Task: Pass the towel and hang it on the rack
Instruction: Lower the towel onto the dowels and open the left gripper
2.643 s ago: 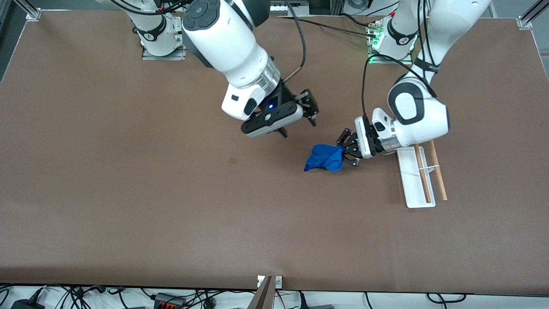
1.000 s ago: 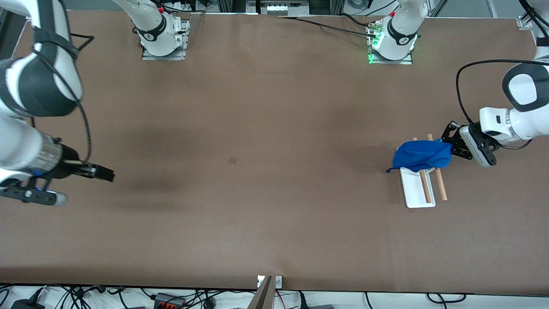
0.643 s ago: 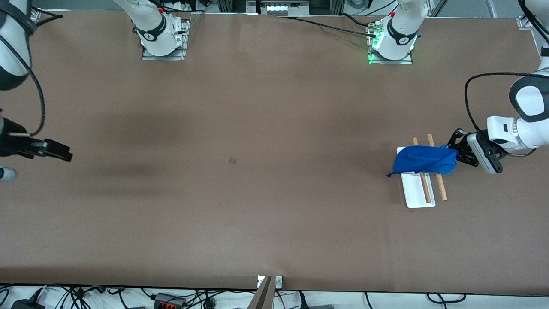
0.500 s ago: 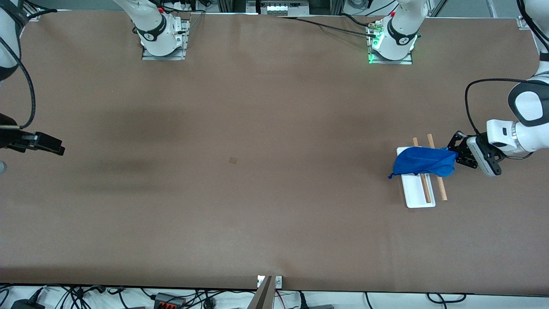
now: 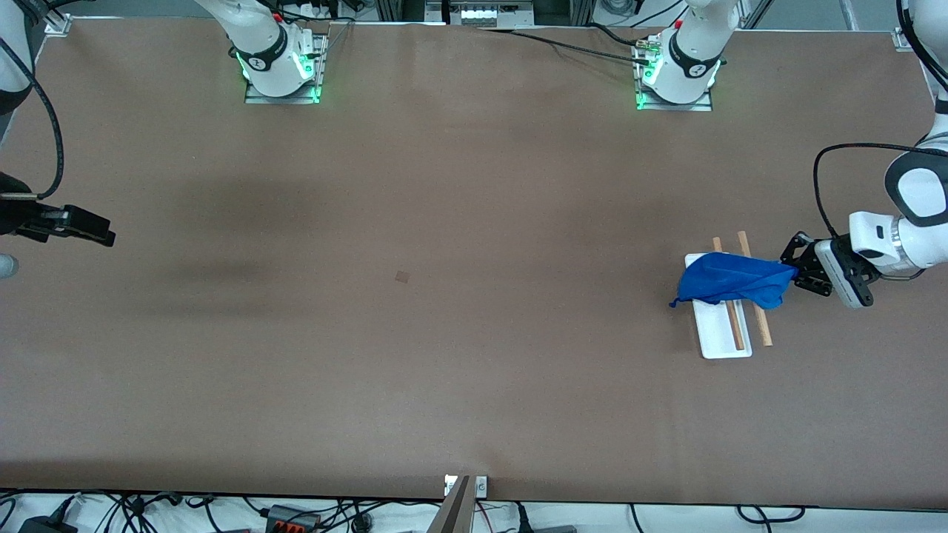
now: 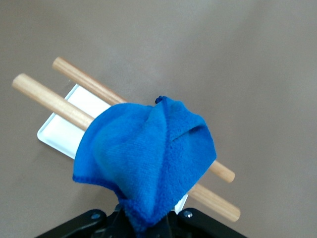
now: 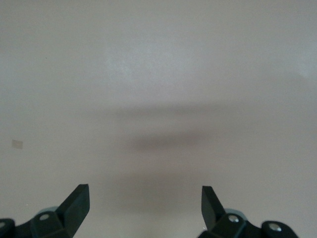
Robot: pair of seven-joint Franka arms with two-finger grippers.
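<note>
The left tool (image 5: 798,271) pinches one corner of the towel (image 5: 729,278), which lies draped over both rods of the rack (image 5: 717,326), just beside the tool's tips. The right tool (image 5: 92,229) waits with its fingers apart over bare surface (image 5: 459,355) at the right arm's end. The risk, I judge, is in letting go: the cloth lies spread across both rods with parts hanging to either side, but it could slide off, or a snagged fibre could drag it along when the tool backs away.
</note>
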